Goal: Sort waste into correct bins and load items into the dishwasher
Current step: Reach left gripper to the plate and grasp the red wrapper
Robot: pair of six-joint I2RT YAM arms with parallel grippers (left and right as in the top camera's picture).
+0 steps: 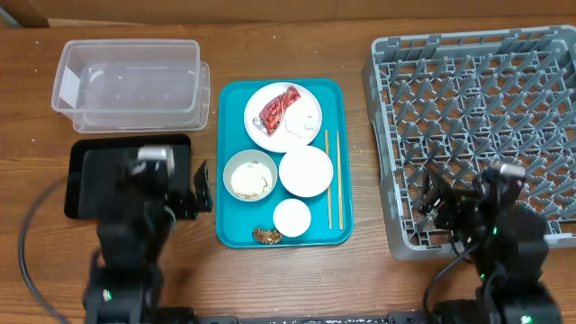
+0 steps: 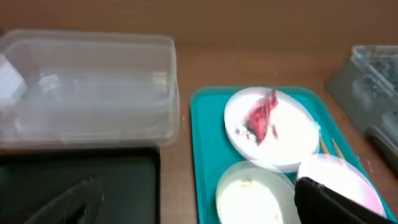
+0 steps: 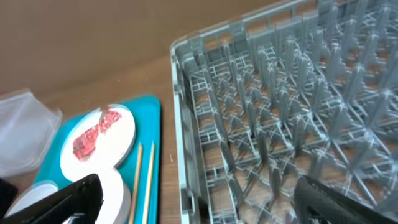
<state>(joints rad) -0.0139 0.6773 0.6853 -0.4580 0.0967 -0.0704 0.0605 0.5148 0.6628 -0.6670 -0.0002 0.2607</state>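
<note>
The left gripper (image 2: 199, 182) has its dark fingers spread wide and holds nothing, above the right end of the shallow black tray (image 1: 85, 180). Beyond that tray sits the clear plastic tub (image 1: 67, 81), rounded at its corners. The right gripper (image 3: 198, 180) is equally wide and empty over the near left corner of the grey peg-grid rack (image 1: 477, 99). Between them, the teal tray (image 1: 225, 162) carries:
- a round pale plate (image 1: 270, 93) with the crumpled red wrapper (image 1: 279, 108) and the white tissue (image 1: 304, 123)
- a bowl of grains (image 1: 230, 171)
- a bare bowl (image 1: 306, 171)
- a small cup (image 1: 292, 218)
- a brown lump (image 1: 266, 236)
- two thin wooden chopsticks (image 1: 333, 180)
</note>
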